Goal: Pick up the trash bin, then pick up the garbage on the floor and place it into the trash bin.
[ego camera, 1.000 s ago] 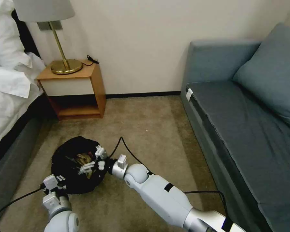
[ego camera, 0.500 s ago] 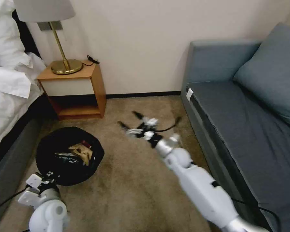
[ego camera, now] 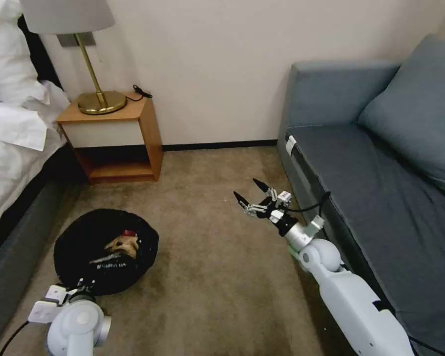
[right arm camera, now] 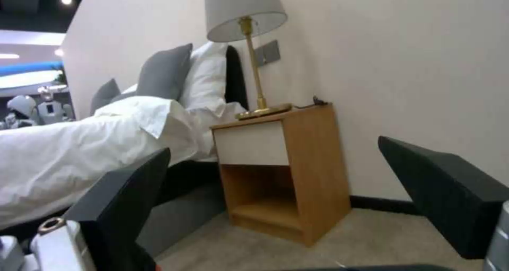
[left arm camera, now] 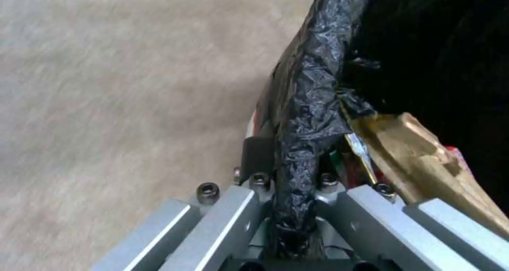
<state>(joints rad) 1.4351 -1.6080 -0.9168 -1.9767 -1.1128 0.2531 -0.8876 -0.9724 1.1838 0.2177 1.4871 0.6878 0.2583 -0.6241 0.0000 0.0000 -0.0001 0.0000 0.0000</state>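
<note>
The left gripper (left arm camera: 289,207) is clamped on the crinkly black-bag rim of the trash bin (ego camera: 74,247), one finger on each side of the plastic. Just inside the rim, beyond the jaws, lie the garbage pieces: a gold-brown wrapper (left arm camera: 424,163) and a scrap of red wrapper (ego camera: 129,233); no lettering on them can be read. The right gripper (ego camera: 254,195) hangs above the carpet (ego camera: 217,267) with its black fingers spread wide and nothing between them, well apart from the bin and near the sofa (ego camera: 380,198), facing the nightstand (right arm camera: 276,171).
</note>
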